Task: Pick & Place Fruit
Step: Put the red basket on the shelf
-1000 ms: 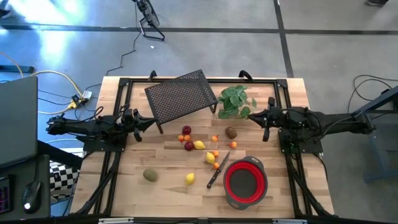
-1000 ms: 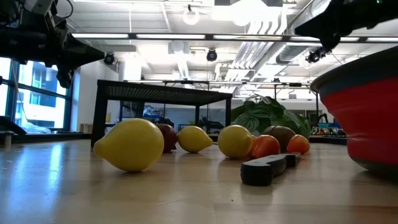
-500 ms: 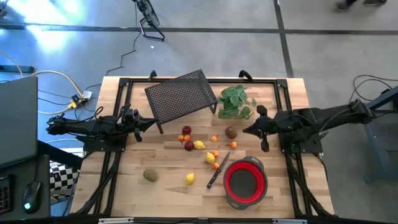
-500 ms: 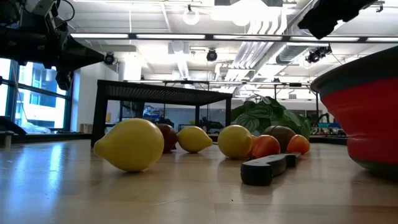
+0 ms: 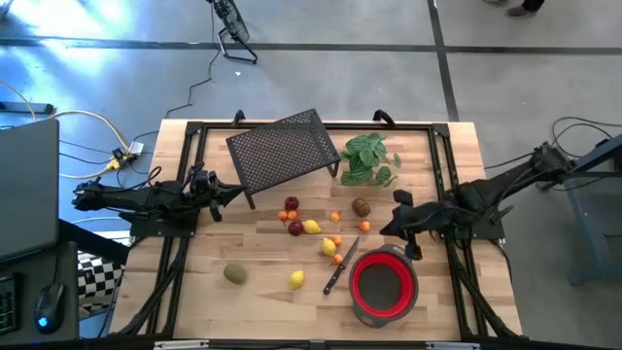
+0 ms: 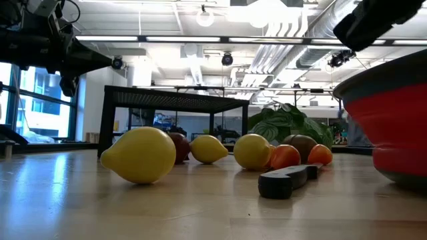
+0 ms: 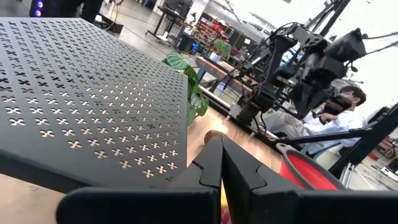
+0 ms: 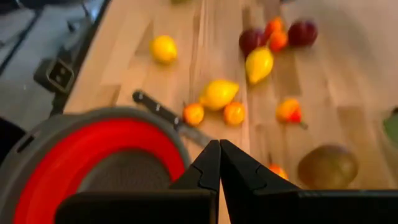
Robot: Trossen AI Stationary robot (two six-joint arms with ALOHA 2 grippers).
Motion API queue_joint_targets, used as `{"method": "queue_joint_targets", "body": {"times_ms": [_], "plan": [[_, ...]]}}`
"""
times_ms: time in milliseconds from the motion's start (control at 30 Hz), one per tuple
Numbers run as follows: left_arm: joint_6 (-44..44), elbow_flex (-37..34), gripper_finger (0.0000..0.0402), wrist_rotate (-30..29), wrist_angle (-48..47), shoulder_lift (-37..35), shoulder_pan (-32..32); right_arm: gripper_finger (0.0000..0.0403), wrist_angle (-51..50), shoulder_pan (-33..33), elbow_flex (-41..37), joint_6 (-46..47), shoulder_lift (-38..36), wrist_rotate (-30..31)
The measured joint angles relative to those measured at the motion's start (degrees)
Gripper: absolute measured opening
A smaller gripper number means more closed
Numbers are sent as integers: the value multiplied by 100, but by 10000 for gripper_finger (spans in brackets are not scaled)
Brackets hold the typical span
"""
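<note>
Lately, right gripper (image 5: 400,226): has swung down from beside the plant (image 5: 369,158) toward the frame's centre right, fingers clenched, carrying nothing, just above the bowl (image 5: 383,284)
Meaning: likely lining up a first pick; no fruit is in the bowl yet
Left gripper (image 5: 220,191): fingers pressed together and empty, unmoved at centre left beside the rack (image 5: 282,148)
Fruit (image 5: 310,227): scattered mid-frame on the table (image 5: 194,282); smooth glossy lemons, small orange balls, dark red rounds, dull brownish ovals
Bowl: red ribbed inside, grey rim
Knife (image 5: 341,265): black handle, lying left of the bowl
Rack: black perforated metal
</note>
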Motion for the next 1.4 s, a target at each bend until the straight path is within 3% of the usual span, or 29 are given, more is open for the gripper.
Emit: {"method": "queue_joint_targets", "body": {"times_ms": [433, 733, 1033, 1200, 1400], "plan": [[2, 0, 0, 0, -6, 0, -1, 2, -1712, 153, 1300, 172, 1179, -193], [7, 0, 0, 0, -9, 0, -1, 2, -1810, 153, 1379, 196, 1749, -614], [11, 0, 0, -1, -9, 0, 0, 4, -1804, 140, 1379, 173, 2316, -469], [11, -2, 0, -1, -11, 0, -2, 51, -1585, 137, 1379, 171, 2378, -444], [11, -2, 0, -2, -11, 0, 0, 163, -1273, 136, 1379, 172, 2378, -487]]}}
